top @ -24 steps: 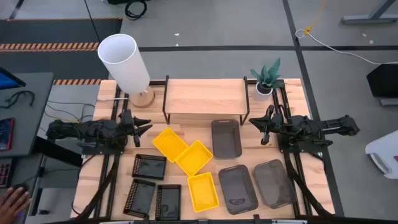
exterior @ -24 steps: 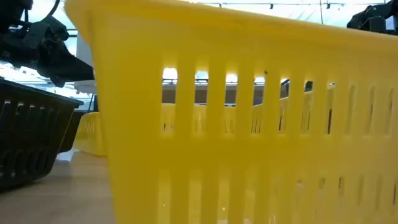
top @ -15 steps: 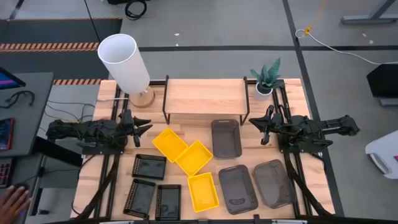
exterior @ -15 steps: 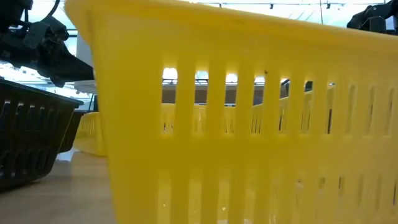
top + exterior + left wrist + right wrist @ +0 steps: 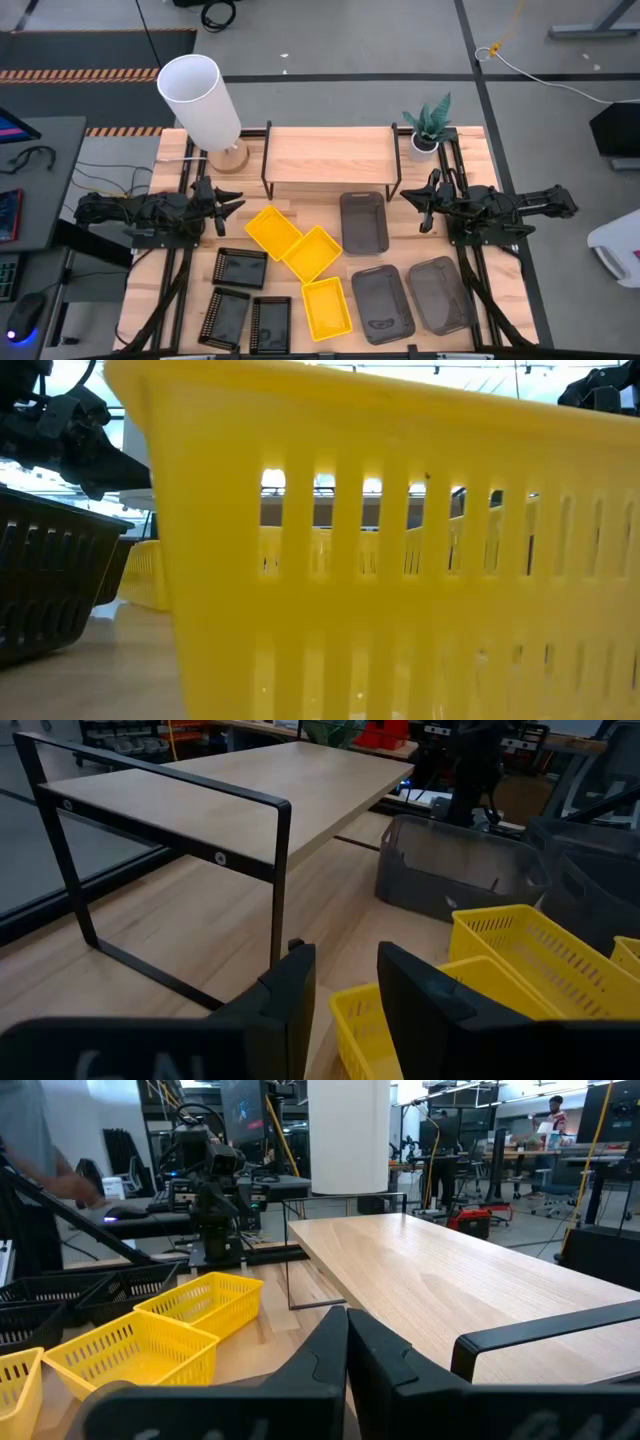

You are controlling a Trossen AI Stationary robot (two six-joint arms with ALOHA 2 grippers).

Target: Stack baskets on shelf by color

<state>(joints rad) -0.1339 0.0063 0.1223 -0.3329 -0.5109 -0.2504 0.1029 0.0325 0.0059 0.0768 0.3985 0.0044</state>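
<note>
While my left pincer [image 5: 232, 207] hangs over the left side of the surface [image 5: 160, 285], its fingers are a little apart and hold nothing. My right pincer [image 5: 412, 203] hangs over the right side, with its fingers pressed close together and nothing in them. Both point toward the middle. The shelf [image 5: 330, 155] stands at the back, between a white lamp [image 5: 200, 100] and a small plant [image 5: 428, 126], and its top is bare. All nine baskets sit in front of it: three yellow baskets [image 5: 300, 252] in the middle, three grey baskets [image 5: 364, 221] to the right, three black baskets [image 5: 240, 268] to the left.
</note>
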